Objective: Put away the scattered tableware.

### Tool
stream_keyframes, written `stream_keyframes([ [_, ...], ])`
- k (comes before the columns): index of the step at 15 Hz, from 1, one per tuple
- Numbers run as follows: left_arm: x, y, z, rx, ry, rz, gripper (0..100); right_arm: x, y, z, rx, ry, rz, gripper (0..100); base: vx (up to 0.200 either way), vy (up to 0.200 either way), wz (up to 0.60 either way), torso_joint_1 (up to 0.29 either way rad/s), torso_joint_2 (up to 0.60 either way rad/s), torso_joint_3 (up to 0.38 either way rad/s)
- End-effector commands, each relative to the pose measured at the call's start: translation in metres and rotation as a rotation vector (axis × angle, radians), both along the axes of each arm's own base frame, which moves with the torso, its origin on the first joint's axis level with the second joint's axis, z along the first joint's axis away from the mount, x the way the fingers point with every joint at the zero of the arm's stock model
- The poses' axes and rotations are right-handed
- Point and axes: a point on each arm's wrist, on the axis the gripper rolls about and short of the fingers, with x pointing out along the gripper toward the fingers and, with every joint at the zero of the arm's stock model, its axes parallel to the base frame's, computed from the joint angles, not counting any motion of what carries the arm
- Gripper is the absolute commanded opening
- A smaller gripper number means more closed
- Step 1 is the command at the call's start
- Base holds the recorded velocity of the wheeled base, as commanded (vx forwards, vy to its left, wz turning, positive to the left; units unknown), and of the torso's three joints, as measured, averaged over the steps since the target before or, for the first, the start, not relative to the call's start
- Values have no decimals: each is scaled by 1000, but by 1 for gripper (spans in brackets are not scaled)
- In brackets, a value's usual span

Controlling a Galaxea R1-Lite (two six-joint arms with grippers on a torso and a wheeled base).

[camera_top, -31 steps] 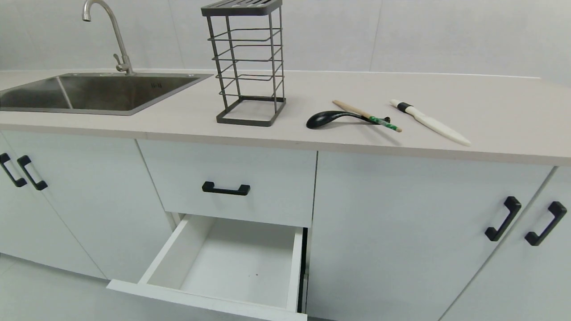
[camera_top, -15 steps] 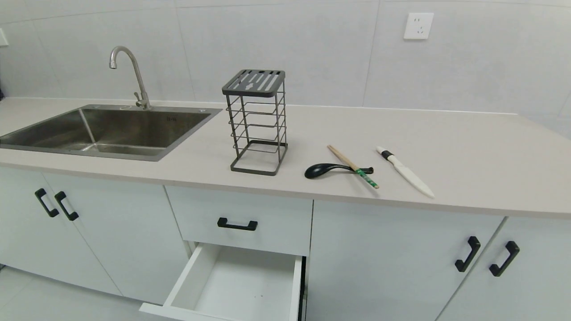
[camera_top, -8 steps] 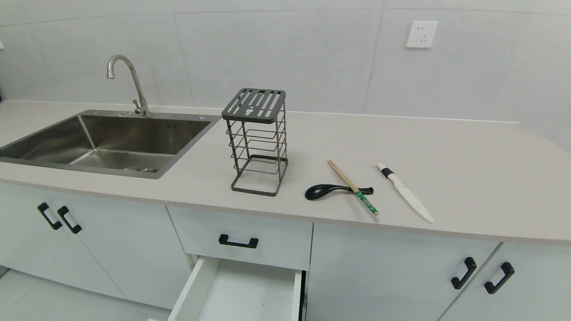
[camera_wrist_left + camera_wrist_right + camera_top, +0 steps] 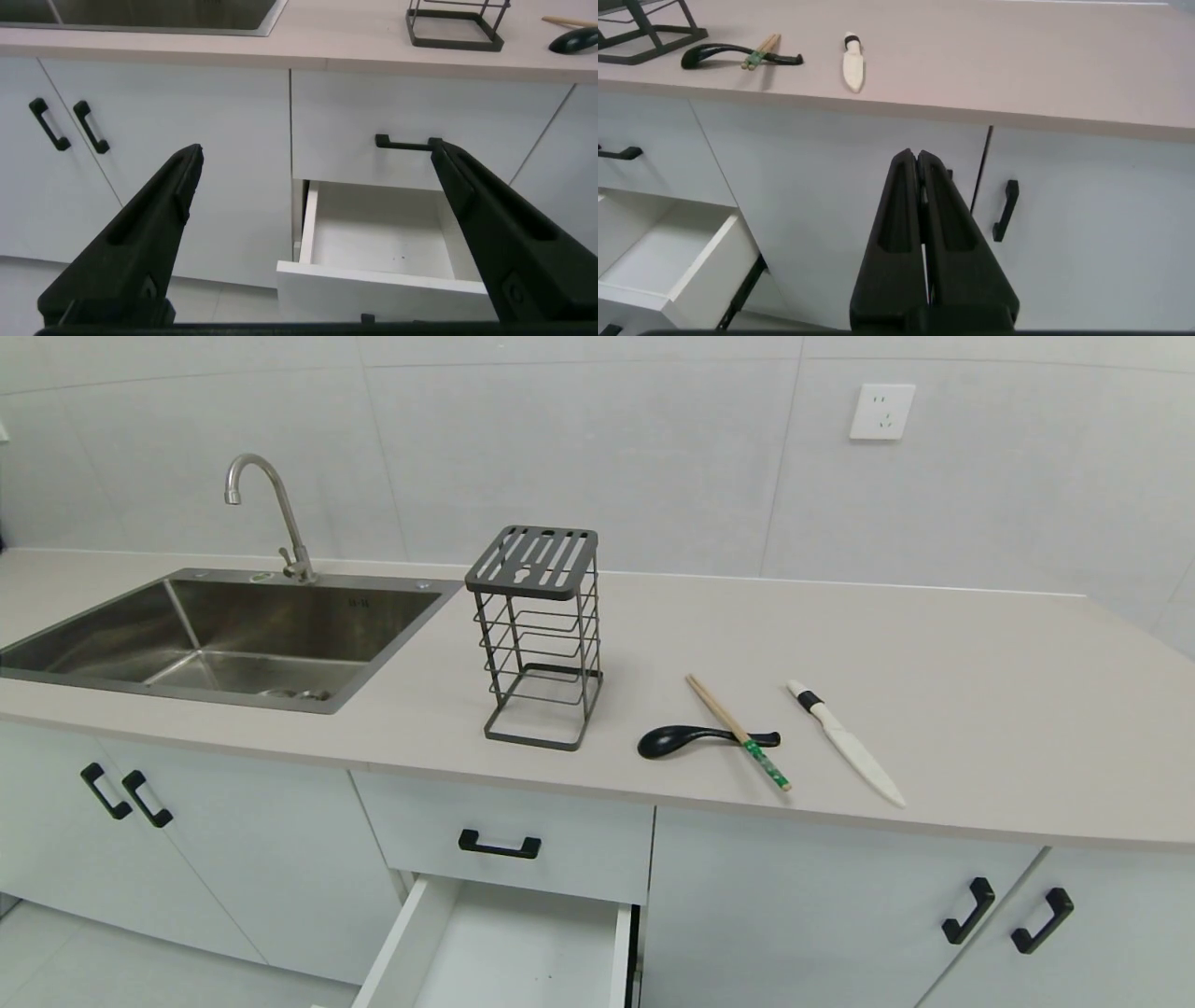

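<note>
Spoon [image 4: 686,739], chopsticks [image 4: 738,732], knife [image 4: 845,742] | unmoved on cntr [image 4: 980,691] | head cam shifted

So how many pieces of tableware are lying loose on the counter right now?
3: a black spoon right of the wire rack, chopsticks (counted as one) lying across its handle, and a white knife farther right.
</note>
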Motion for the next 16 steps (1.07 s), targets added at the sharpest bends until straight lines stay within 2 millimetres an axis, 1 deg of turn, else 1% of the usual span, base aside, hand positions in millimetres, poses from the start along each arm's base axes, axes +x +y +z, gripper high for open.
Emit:
stream_keyframes([
  [1,0,0,0,0,2,0,100,0,0,0,-6,-1,3,100,0,0,0,0,0,0],
  [2,0,0,0,0,2,0,100,0,0,0,-6,-4,5,100,0,0,0,0,0,0],
  [3,0,0,0,0,0,0,100,-3,0,15,9,-92,1,100,0,0,0,0,0,0],
  [4,0,0,0,0,0,0,100,-9,1,58,11,-247,-9,100,0,0,0,0,0,0],
  [5,0,0,0,0,0,0,100,-4,1,94,-11,-287,21,100,0,0,0,0,0,0],
  [6,0,0,0,0,0,0,100,-6,3,108,-43,-318,73,100,0,0,0,0,0,0],
  [7,0,0,0,0,0,0,100,-4,4,111,-63,-303,140,100,0,0,0,0,0,0],
  [9,0,0,0,0,0,0,100,11,6,113,-62,-222,219,100,0,0,0,0,0,0],
  [10,0,0,0,0,0,0,100,29,6,116,-53,-139,264,100,0,0,0,0,0,0],
  [12,0,0,0,0,0,0,100,54,8,125,-37,-39,355,100,0,0,0,0,0,0],
  [14,0,0,0,0,0,0,100,78,13,122,-25,76,428,100,0,0,0,0,0,0],
  [15,0,0,0,0,0,0,100,89,18,116,-22,147,478,100,0,0,0,0,0,0],
  [16,0,0,0,0,0,0,100,96,21,111,-23,195,492,100,0,0,0,0,0,0],
])
